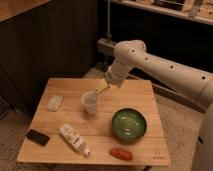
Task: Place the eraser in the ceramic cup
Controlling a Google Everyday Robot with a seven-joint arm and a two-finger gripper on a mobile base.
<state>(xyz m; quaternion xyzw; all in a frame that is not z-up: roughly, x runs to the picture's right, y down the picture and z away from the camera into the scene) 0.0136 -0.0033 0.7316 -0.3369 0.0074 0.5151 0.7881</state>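
The eraser (38,137) lies flat on the wooden table (145,100) in the lower left of the frame, close to the table's left front corner and well apart from the gripper. Just right of it a white bottle (74,139) lies on its side, slanting toward the front edge. The ceramic cup (90,102) stands upright near the middle of the table. The gripper (101,89) hangs at the cup's upper right rim, on an arm that reaches in from the right of the frame; I cannot tell whether it is apart or together. A green bowl (129,124) sits right of the cup, a red object (121,154) lies by the front edge, and a pale flat object (54,103) lies left of the cup.
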